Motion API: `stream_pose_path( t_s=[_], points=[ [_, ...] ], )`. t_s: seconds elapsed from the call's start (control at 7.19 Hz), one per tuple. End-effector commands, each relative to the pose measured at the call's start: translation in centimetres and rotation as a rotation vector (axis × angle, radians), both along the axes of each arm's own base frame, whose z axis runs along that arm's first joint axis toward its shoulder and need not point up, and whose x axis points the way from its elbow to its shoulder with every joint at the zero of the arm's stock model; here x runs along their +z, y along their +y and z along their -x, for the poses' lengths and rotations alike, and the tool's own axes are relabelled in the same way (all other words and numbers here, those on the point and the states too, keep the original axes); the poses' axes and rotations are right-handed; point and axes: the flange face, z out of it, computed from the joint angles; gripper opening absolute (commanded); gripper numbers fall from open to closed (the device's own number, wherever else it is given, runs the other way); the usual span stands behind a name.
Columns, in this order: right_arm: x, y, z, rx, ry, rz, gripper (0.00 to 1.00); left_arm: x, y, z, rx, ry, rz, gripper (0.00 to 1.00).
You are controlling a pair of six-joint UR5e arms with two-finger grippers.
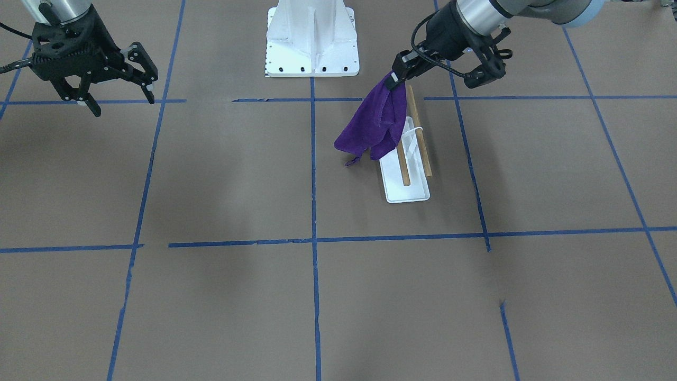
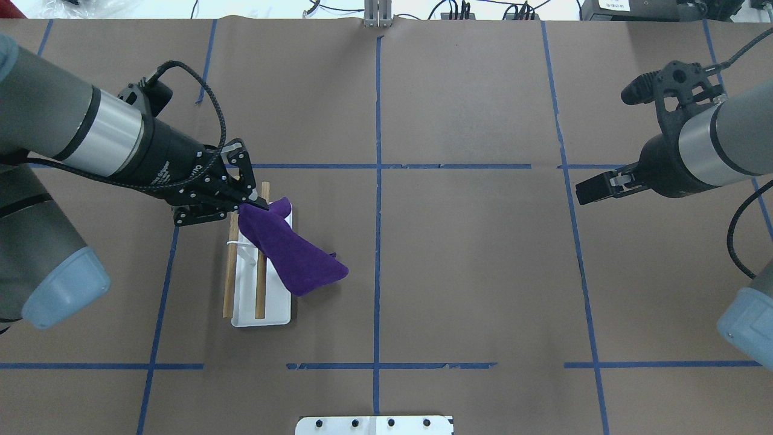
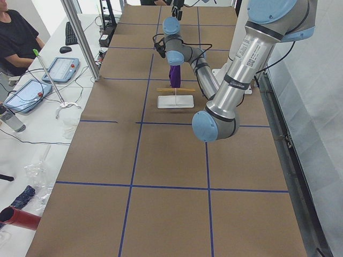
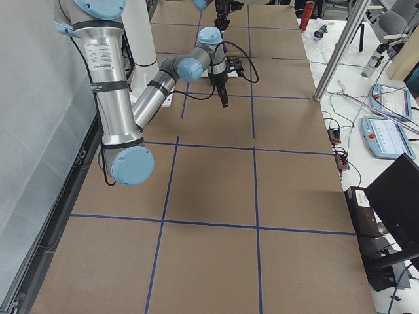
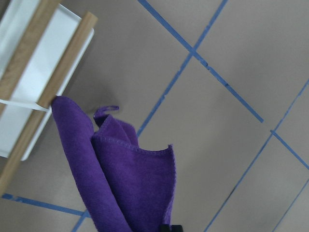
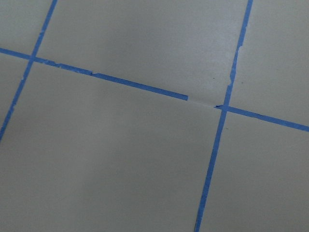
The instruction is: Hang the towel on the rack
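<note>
My left gripper (image 1: 398, 78) is shut on the top corner of the deep-purple towel (image 1: 373, 124), which hangs down from it in folds. The towel (image 2: 290, 254) hangs by the middle of the rack's length, on the side toward the table's middle, and its lower end trails past the white base (image 2: 272, 311). The rack's two wooden rods (image 1: 418, 132) lie parallel above the base and are mostly bare. In the left wrist view the towel (image 5: 120, 174) hangs beside a rod (image 5: 48, 82); I cannot tell if they touch. My right gripper (image 1: 123, 103) is open, empty and far away.
The white robot pedestal (image 1: 312, 39) stands behind the rack at the table's robot side. Blue tape lines (image 6: 212, 145) cross the brown table. An operator (image 3: 19, 37) sits at a side desk with tablets, beyond the table.
</note>
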Motion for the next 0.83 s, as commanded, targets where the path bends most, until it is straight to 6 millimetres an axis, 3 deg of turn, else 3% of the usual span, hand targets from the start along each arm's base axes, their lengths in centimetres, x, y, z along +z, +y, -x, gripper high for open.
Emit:
stream_pose_path(
  t_s=[0.0,0.14,0.7],
  points=[
    [1.2,-0.5,0.2,0.006,0.02,0.02,1.0,5.8,-1.0,4.2,-0.022,-0.076,-0.111,0.0],
    [1.3,-0.6,0.2,0.008,0.024,0.021,1.0,9.6,-1.1,5.9,-0.012,-0.131,-0.156,0.0],
    [1.6,-1.1,-0.1,0.016,0.032,0.019,1.0,12.6,-2.2,5.2,0.001,-0.173,-0.138,0.0]
  ],
)
